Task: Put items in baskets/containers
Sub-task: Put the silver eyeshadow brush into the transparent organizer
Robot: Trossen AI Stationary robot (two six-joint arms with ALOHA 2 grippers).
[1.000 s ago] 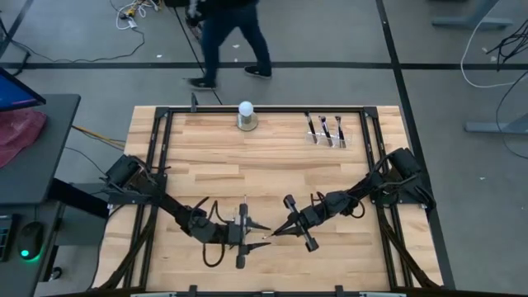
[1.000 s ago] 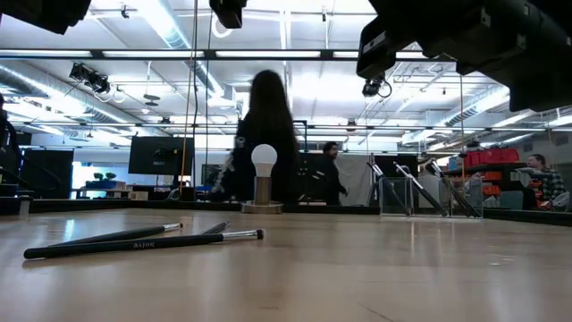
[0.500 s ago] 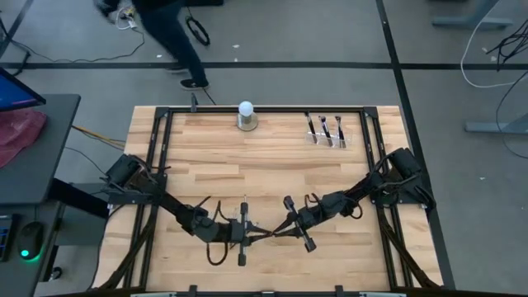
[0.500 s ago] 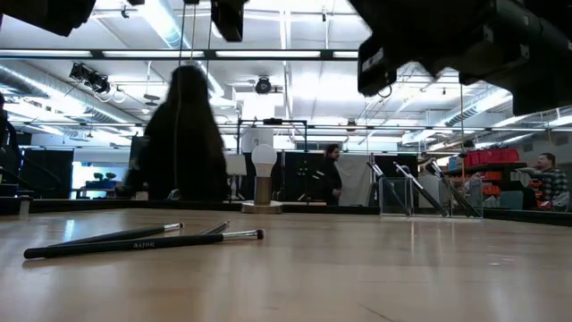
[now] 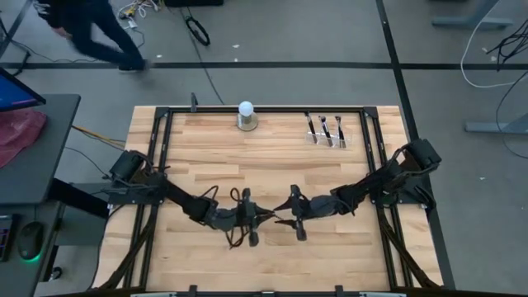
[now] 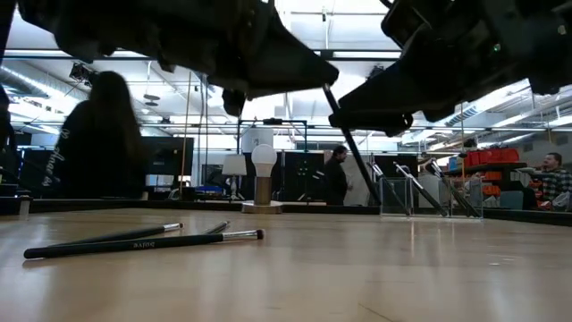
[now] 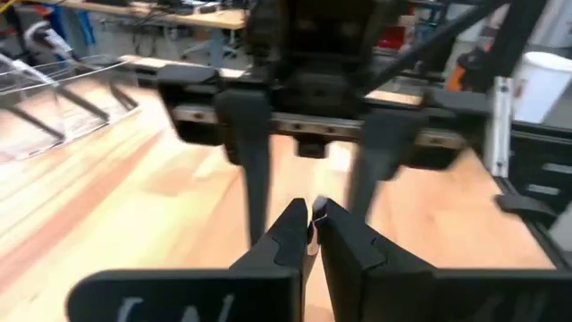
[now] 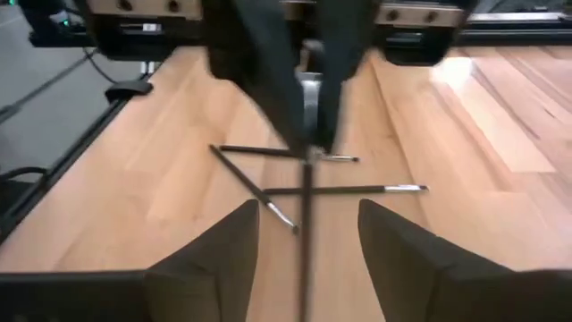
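Note:
My left gripper (image 5: 266, 216) and right gripper (image 5: 283, 220) meet tip to tip over the table's near middle. The left one (image 7: 311, 224) is shut on a thin dark brush (image 6: 350, 148). In the right wrist view that brush's handle (image 8: 305, 233) runs between my right gripper's (image 8: 308, 246) part-open fingers, touching neither. Three more brushes (image 8: 344, 189) lie flat on the wood beneath the grippers, also seen as brushes (image 6: 143, 241) in the low view. The clear holder (image 5: 327, 132) stands at the far right with three brushes leaning in it. My left gripper pinches the brush near its upper end (image 8: 308, 157) between its two fingertips, which come nearly level from the table's left. The brush slants down from the fingers toward the right arm, clear of the table.
A white light bulb on a round grey base (image 5: 246, 115) stands at the far edge's middle. Black frame rails (image 5: 157, 165) run along the table's sides. A person (image 5: 91, 37) walks on the floor beyond the far edge. Bare wood lies between the grippers and the holder.
My left gripper has moved toward the right one and shut on the brush. My right gripper has opened and let it go. Both grippers have tipped toward level and sunk into the low view. The person behind the table has walked left.

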